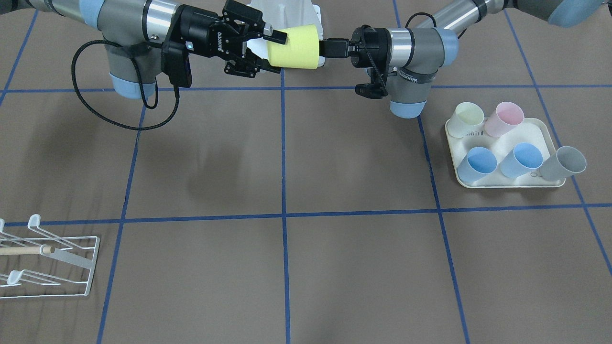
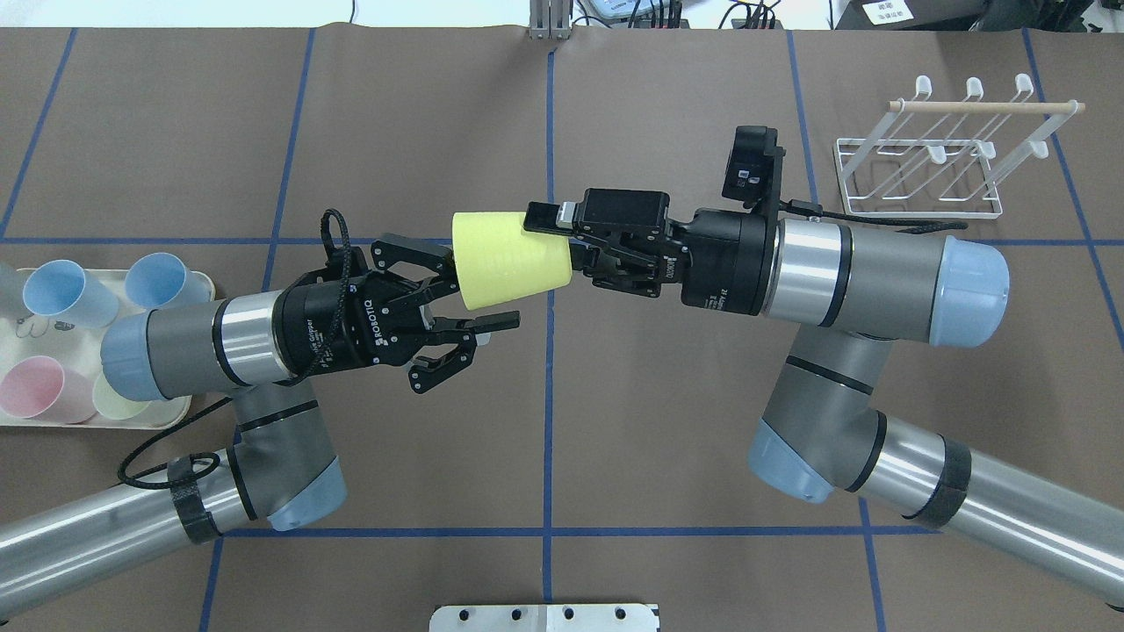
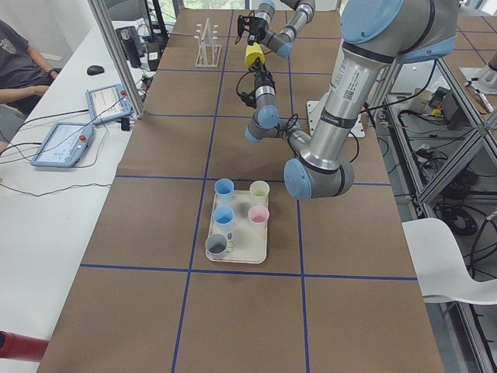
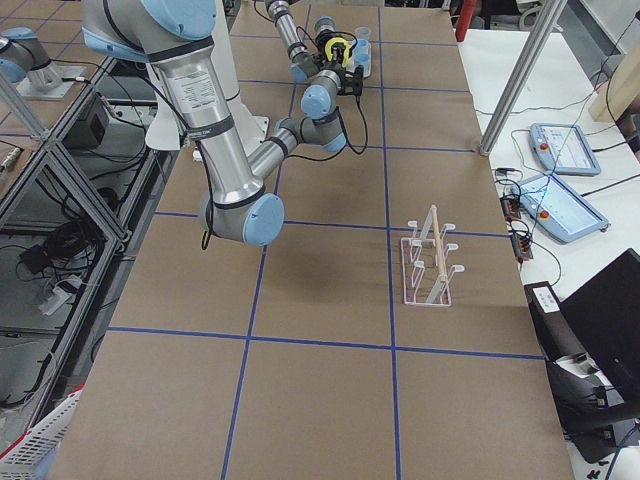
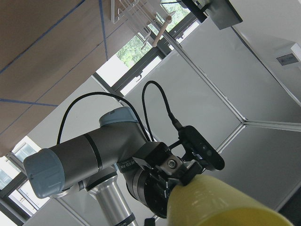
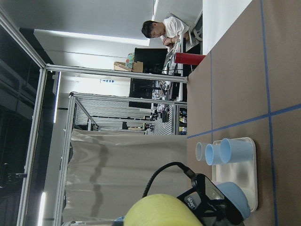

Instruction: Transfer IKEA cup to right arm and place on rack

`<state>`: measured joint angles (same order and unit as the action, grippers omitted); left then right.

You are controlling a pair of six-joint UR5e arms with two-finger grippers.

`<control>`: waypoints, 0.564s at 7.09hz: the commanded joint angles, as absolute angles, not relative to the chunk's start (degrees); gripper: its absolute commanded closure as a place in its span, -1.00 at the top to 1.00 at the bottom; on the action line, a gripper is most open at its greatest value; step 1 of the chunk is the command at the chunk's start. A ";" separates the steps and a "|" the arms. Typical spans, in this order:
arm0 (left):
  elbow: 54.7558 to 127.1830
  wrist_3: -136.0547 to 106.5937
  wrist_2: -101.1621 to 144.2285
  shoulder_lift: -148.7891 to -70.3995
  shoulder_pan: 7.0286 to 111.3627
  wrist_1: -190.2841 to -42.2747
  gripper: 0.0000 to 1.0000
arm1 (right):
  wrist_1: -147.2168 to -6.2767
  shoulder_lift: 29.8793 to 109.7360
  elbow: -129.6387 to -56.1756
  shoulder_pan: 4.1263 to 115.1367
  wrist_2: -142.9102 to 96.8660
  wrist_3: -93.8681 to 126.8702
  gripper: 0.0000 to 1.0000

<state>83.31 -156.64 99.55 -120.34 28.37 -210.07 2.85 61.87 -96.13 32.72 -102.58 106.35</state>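
Overhead exterior: right hand [image 2: 562, 250] grasps cup [image 2: 505, 259], left hand [image 2: 474, 294] released; left should retreat toward 8 o'clock without nudging it.

Overhead, the right gripper [image 2: 549, 246] has its lower finger partly hidden under the yellow cup [image 2: 509, 261]. In the left wrist view the cup is cut by the bottom edge. Behind the left gripper [image 2: 481, 291], the tray [image 2: 202, 283] runs off-frame and a pale cup [image 2: 114, 404] is half under the wrist. The rack [image 1: 64, 256], well apart from the right gripper, is clipped at the frame edge. In the side views both grippers are too small to read.
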 commanded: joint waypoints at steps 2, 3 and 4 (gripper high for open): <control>87.00 -156.01 99.58 -115.87 29.26 -209.88 1.00 | 4.99 62.57 -96.15 32.87 -101.26 106.96 -0.74; 87.01 -155.74 99.67 -114.27 30.49 -209.88 1.00 | 6.05 63.10 -96.15 33.05 -100.38 108.27 -0.74; 86.66 -155.74 99.84 -113.65 32.93 -209.53 1.00 | 7.63 64.41 -96.15 33.31 -98.89 108.72 -0.74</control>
<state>86.75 -155.89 99.69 -114.88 30.77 -209.79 5.98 63.20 -96.14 33.05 -100.37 107.96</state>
